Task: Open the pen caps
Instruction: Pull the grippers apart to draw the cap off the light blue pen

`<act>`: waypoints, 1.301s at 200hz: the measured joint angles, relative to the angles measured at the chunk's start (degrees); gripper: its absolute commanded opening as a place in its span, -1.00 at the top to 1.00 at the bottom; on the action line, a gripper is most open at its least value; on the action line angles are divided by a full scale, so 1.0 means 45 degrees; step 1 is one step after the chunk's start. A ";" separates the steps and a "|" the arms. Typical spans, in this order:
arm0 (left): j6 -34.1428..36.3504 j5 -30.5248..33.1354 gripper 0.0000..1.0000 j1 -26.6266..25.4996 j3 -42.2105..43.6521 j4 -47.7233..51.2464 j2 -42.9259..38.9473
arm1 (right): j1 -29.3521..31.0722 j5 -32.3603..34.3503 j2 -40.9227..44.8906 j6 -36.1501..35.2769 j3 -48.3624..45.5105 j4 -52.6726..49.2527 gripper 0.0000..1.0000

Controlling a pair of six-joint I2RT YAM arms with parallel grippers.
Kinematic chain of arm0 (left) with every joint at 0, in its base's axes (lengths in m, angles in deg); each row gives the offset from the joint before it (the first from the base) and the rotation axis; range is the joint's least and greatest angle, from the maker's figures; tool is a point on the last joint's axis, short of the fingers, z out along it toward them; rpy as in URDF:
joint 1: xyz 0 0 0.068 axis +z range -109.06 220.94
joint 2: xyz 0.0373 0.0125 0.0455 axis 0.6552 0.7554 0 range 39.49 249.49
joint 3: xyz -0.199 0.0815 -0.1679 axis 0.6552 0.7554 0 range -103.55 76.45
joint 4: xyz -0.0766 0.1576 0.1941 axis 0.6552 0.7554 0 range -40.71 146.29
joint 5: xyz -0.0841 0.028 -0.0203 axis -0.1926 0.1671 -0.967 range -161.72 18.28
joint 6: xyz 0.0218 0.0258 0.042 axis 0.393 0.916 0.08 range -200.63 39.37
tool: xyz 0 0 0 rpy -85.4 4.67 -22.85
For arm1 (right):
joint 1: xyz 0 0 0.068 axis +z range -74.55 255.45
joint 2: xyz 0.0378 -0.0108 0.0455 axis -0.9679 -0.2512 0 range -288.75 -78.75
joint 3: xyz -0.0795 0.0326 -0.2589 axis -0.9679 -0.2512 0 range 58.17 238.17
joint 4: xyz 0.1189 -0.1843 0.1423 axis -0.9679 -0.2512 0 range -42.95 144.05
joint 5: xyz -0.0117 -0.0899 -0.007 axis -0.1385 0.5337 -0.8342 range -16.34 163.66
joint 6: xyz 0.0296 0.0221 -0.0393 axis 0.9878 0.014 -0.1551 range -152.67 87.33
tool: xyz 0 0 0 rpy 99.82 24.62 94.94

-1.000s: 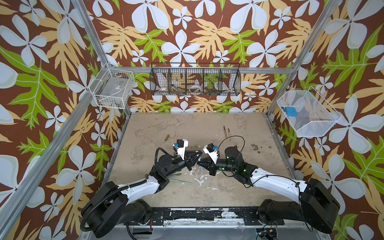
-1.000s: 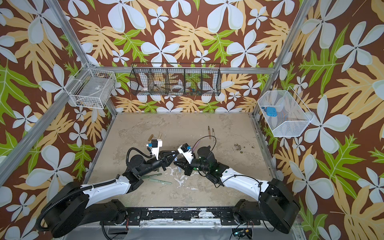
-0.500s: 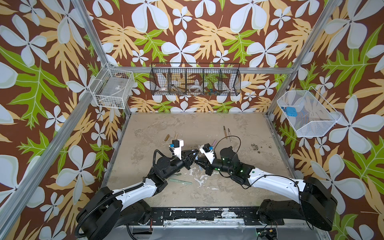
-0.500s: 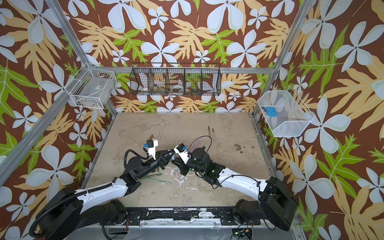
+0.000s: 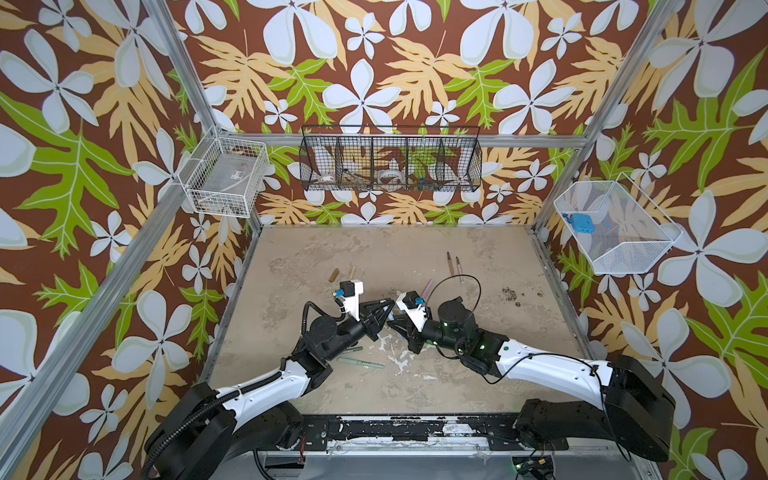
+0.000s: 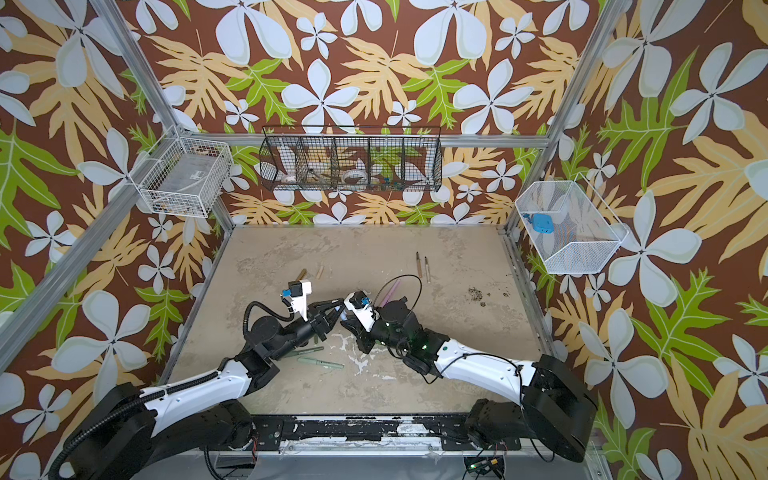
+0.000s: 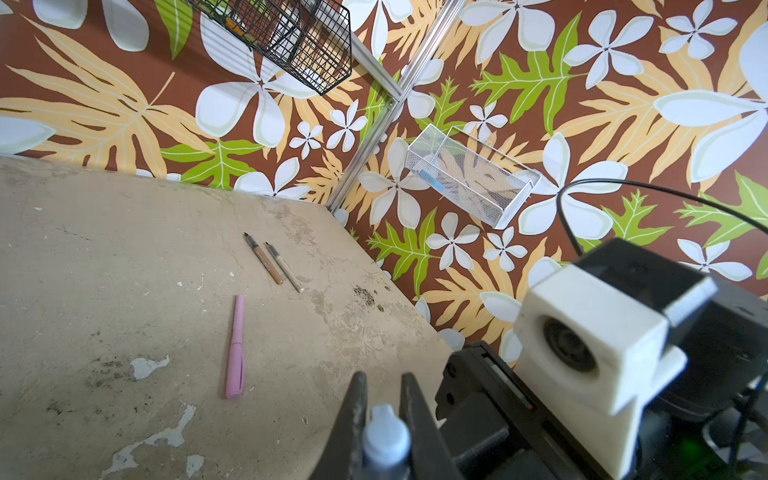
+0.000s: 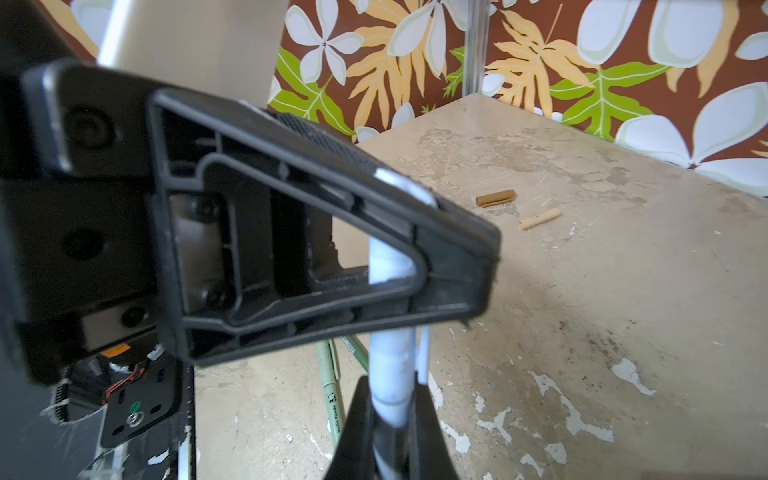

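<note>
Both top views, centre of frame: left gripper (image 5: 389, 308) and right gripper (image 5: 393, 325) meet tip to tip, each clenched on 1 light blue pen (image 8: 392, 361), held off the table (image 5: 415, 399) (cap seam hidden).
Loose caps: 2, brown cap (image 5: 334, 274) and beige cap (image 5: 352, 272), upper left of centre.
Uncapped pens: 2, brown pen (image 5: 450, 262) and beige pen (image 5: 459, 268), upper right.
Pink pen (image 7: 235, 345): 1, capped.
Green pens (image 5: 360, 364): 2 clear (third uncertain), lower left of centre.

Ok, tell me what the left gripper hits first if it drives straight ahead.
Most likely the right gripper: it and the left gripper grip one light blue pen, tips nearly meeting.
</note>
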 measured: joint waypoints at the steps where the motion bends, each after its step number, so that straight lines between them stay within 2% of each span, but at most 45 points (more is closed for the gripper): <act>1: -0.0010 -0.0010 1.00 0.0005 0.0005 0.0000 -0.0005 | -0.0015 -0.0044 0.0000 0.0000 -0.0005 0.0019 1.00; 53: -0.0345 -0.0719 1.00 0.0335 0.0204 -0.0151 -0.0257 | -0.0743 -0.2467 -0.0345 0.0685 -0.0214 0.0986 1.00; 98: -0.0345 -0.0699 1.00 0.0466 0.0243 0.0015 -0.0466 | -0.0845 -0.2953 -0.0758 0.0894 -0.0019 0.1243 1.00; 112: -0.0340 -0.0573 1.00 0.0471 0.0248 0.0121 -0.0578 | -0.0534 -0.2181 -0.0690 0.0772 0.0049 0.1069 1.00; 160: -0.0248 -0.0039 1.00 0.0563 0.0311 0.0573 -0.0816 | 0.1676 0.3487 -0.0772 0.0034 0.0529 0.0272 1.00; 186: -0.0253 0.0019 1.00 0.0568 0.0311 0.0578 -0.0816 | 0.1987 0.4376 -0.0777 -0.0131 0.0500 0.0325 1.00; 212: -0.0257 -0.0044 1.00 0.0578 0.0311 0.0578 -0.0869 | 0.1729 0.3682 -0.0680 -0.0160 0.0379 0.0476 1.00; 260: -0.0257 -0.0257 1.00 0.0641 0.0311 0.0631 -0.1069 | 0.0223 -0.0325 -0.0797 0.0350 -0.0107 0.1715 1.00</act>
